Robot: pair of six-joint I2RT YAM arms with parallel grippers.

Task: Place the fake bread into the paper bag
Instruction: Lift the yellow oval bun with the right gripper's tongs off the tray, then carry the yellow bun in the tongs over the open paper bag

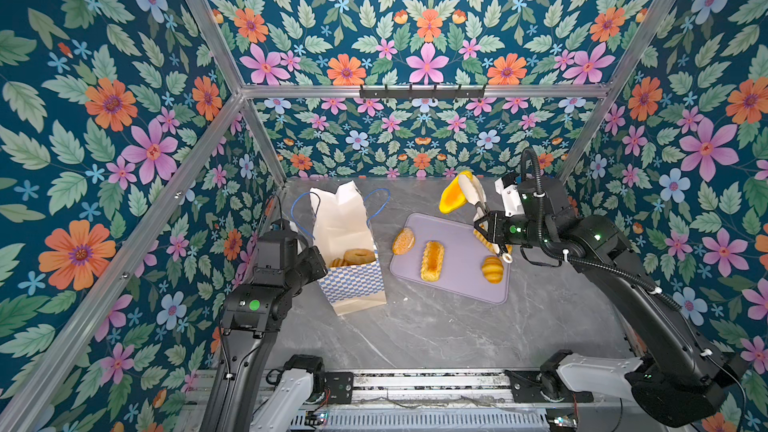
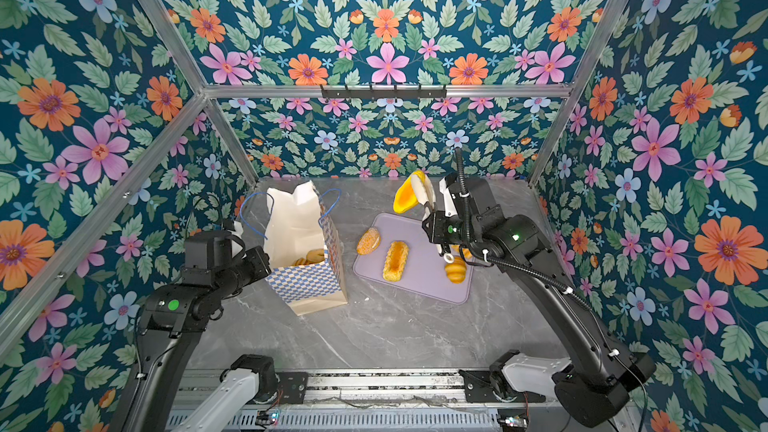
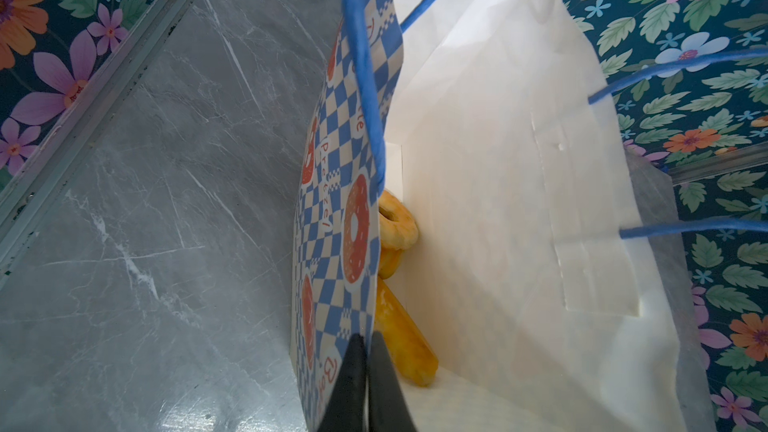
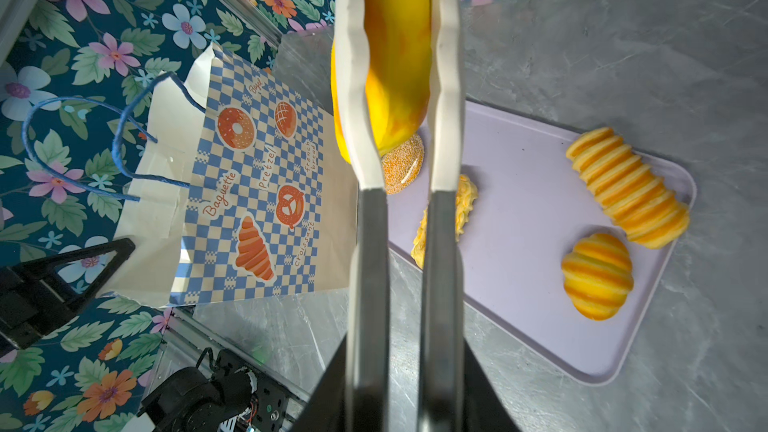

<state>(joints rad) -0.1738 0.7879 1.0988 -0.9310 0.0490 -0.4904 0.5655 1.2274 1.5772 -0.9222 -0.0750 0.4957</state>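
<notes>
While aloft, bread (image 4: 395, 56) crosswise to tongs (image 4: 446, 76)

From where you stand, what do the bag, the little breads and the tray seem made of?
Paper bag: matte printed paper, creased and folded. Fake bread: probably glossy plastic or foam; it shines and the colours look painted. Tray: looks like smooth matte plastic or silicone, with rounded edges.

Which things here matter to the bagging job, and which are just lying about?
Job: paper bag, pinched by left gripper; yellow bread in tongs, held by right gripper; sesame bun, crinkled loaf, ridged loaf, round roll; bagel inside bag.
Just there: lilac tray, hook rail.
</notes>
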